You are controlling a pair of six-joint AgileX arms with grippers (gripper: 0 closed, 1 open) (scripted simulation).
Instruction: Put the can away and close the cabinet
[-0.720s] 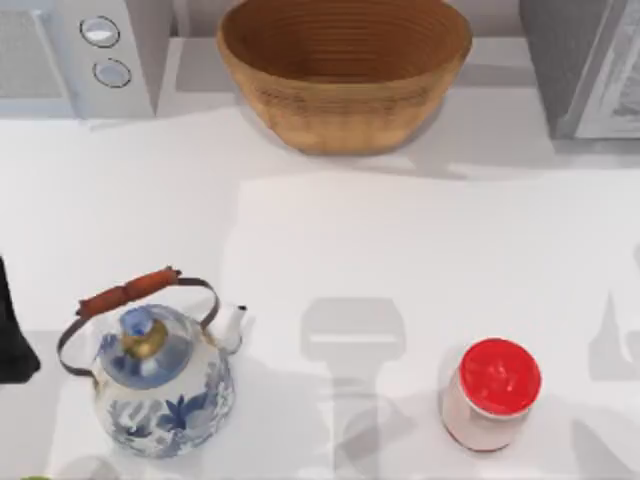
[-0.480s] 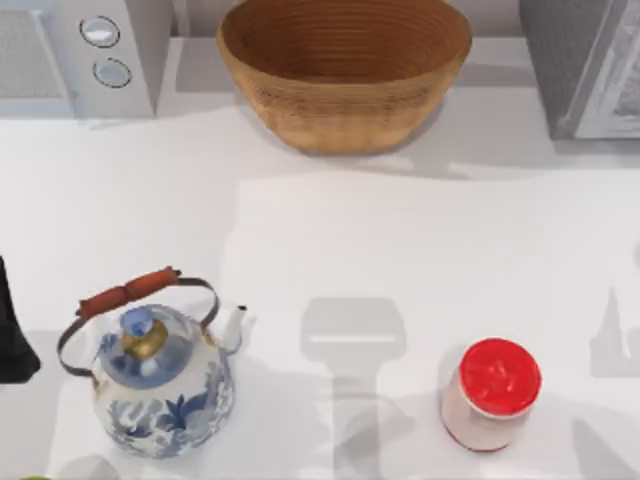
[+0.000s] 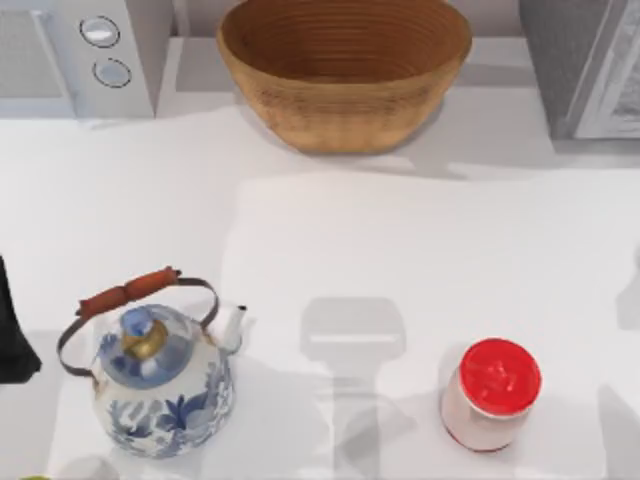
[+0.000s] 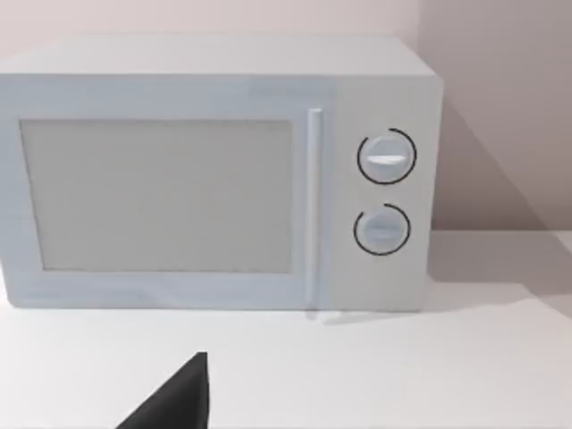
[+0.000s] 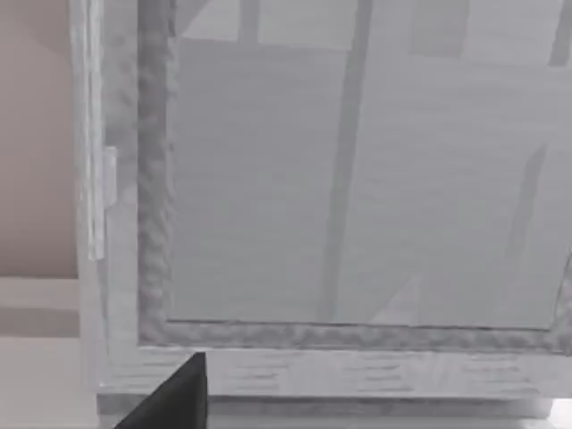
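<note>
1. At the table's left edge, the left arm (image 3: pixel 12 330) sits parked, unchanged over the last moments. Its wrist camera looks at the white microwave (image 4: pixel 214 170) standing at the far left corner. A dark tip of the left gripper (image 4: pixel 174 402) pokes into that view, and whether its pincer is released or clenched cannot be told.
2. Near the front left, the blue-and-white kettle (image 3: pixel 160 385) stands upright with its wooden-grip handle raised. It is no part of the job and has not stirred.
3. At the back centre, the wicker basket (image 3: pixel 345 70) sits on the white table (image 3: pixel 330 250).
4. At the front right stands the red-lidded can (image 3: pixel 490 395), upright, alone, well apart from both arms, on the very spot it held moments ago. Nothing grasps it, so the putting-away has not begun.
5. The one change is at the right edge. The spiked grey shadow that lay on the table beside the can has slid outward and shrunk to patches at the border. That suggests the right arm is on the move above the table.
6. At the far right corner, the grey cabinet (image 3: pixel 590 65) waits. The right wrist camera faces its framed front (image 5: pixel 357 179) at close range. A dark tip of the right gripper (image 5: pixel 170 402) shows there, its pincer state impossible to tell. The arm seems to be tending the cabinet first, with the can to be fetched afterwards.
</note>
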